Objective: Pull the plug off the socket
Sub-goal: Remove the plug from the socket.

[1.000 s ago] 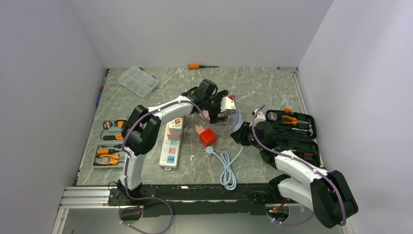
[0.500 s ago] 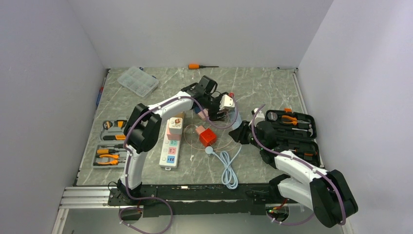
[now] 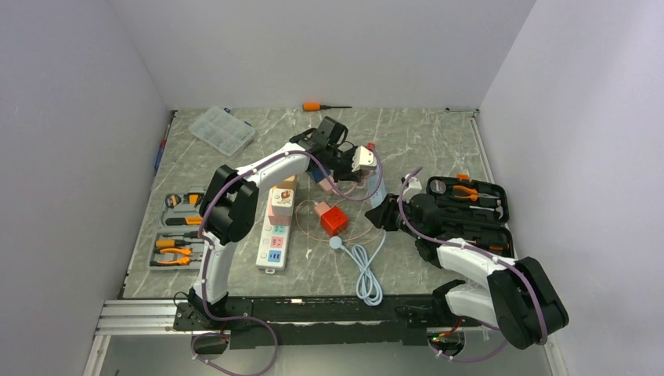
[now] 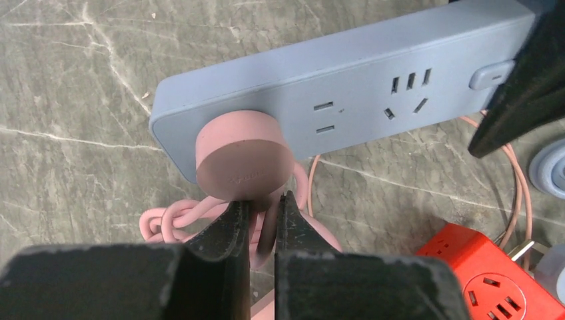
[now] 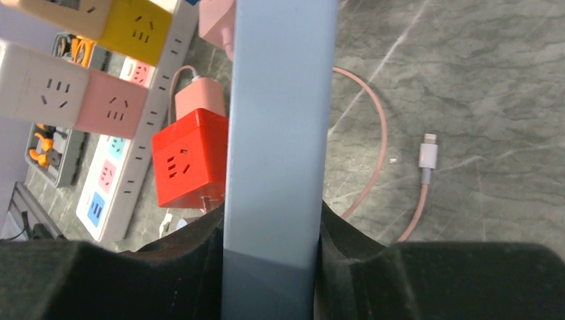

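As I look through my left camera, the round pink plug (image 4: 243,157) sits pushed all the way into the end of the blue-grey socket strip (image 4: 373,73), so it is not out yet. My right claw (image 5: 270,217) holds that strip near its other end, with one finger on each long side. The strip seems to be lifted a little off the counter (image 4: 80,80). My left claw (image 4: 263,203) is squeezed almost flat, just under the plug. I think it pinches the thin pink cord (image 4: 180,220) right where the cord comes out of the plug, but the gap is dark and I can't be fully sure. So I think this is the grab step: both claws have a hold, and the pull comes next. For the pull, I want the right claw to hold the strip steady. The left claw should go straight away from the face of the strip, not sideways, so the pins slide out and don't bend. A hold on the cord is weak and may slip, or the whole strip may come along. Then I would open the left claw and take the fat round body of the plug instead.
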`<state>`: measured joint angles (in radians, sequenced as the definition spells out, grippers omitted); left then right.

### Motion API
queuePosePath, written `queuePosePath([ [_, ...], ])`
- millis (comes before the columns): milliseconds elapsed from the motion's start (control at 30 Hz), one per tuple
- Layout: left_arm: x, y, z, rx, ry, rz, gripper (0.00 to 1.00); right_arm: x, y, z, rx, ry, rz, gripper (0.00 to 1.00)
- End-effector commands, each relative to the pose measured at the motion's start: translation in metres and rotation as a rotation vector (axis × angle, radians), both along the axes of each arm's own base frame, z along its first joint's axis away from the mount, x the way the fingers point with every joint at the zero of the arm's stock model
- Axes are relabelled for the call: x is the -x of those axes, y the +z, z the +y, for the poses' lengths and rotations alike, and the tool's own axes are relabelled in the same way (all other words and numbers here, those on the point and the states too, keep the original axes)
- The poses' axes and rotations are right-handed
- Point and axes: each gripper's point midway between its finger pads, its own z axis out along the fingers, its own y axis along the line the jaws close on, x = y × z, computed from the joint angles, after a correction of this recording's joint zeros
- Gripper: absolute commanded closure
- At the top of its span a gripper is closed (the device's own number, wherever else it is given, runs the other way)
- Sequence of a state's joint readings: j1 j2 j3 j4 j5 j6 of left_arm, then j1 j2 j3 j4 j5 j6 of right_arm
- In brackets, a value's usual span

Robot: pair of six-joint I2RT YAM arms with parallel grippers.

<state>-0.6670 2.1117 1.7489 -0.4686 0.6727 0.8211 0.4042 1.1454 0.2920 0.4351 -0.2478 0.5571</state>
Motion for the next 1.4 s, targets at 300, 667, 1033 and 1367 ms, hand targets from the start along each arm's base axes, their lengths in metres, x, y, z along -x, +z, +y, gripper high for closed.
queuePosePath([
  [300,0.012,0.037,0.006,0.073,-0.062,-0.021,1.0,-0.047,0.067,0.012,-0.006,0.002,-0.232,0.35],
  [667,0.022,0.041,0.015,0.069,-0.087,-0.066,1.0,-0.076,0.077,0.034,-0.104,0.107,-0.213,0.57],
  [1033,0.011,0.044,0.013,0.071,-0.059,-0.083,1.0,-0.051,0.057,0.059,-0.181,0.305,-0.127,0.6],
  [1367,0.0,0.046,0.01,0.063,0.007,-0.11,1.0,-0.049,0.051,0.064,-0.197,0.331,-0.093,0.52],
])
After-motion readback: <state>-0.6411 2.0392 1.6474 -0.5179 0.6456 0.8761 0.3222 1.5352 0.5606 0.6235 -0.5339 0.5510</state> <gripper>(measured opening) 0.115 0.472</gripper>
